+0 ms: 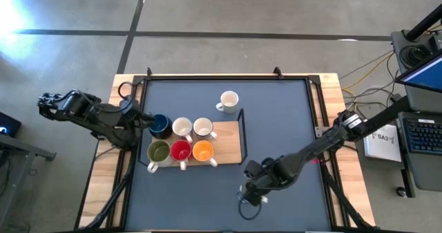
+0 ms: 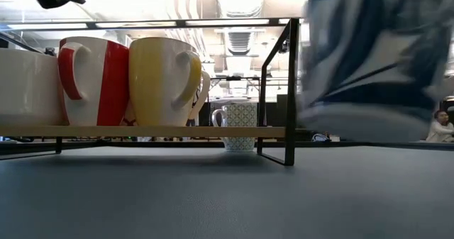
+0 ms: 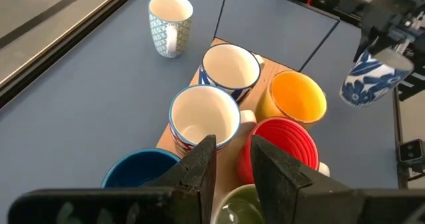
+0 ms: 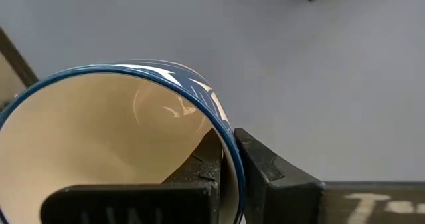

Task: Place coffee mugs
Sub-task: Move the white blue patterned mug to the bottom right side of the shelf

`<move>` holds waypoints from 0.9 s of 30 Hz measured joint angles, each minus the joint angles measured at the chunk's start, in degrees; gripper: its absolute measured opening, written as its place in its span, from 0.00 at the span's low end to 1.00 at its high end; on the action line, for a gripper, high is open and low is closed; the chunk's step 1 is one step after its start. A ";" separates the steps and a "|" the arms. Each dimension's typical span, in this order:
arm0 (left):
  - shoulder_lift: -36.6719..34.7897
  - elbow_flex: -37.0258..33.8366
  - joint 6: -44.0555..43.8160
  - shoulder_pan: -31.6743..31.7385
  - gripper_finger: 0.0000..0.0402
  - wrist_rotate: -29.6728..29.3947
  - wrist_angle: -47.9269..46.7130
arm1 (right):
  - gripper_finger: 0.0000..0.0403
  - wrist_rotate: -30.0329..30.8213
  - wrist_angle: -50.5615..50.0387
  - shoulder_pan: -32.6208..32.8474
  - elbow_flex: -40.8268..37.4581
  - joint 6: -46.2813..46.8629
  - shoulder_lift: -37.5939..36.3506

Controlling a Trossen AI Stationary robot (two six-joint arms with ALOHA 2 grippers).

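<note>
Six coffee mugs fill the wooden rack, one patterned mug waits, while the right gripper fingers clamp a blue-and-white mug's rim; left gripper fingers narrow, empty.

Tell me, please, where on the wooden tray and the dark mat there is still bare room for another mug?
The wooden tray is bare at its right end, beside the orange mug. The dark mat is open right of the patterned white mug. The tray's left is crowded with six mugs.
</note>
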 joint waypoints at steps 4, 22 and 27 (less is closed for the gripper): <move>-0.02 0.00 -0.01 0.00 0.19 0.02 -0.02 | 0.03 0.22 -0.14 -1.62 3.62 0.01 4.42; -1.01 0.00 1.07 -0.01 0.19 0.04 -2.55 | 0.03 5.64 -2.53 -5.60 9.84 5.43 10.51; -1.31 -0.02 1.50 0.01 0.19 0.04 -2.75 | 0.03 5.63 -3.63 -6.16 9.89 6.50 11.03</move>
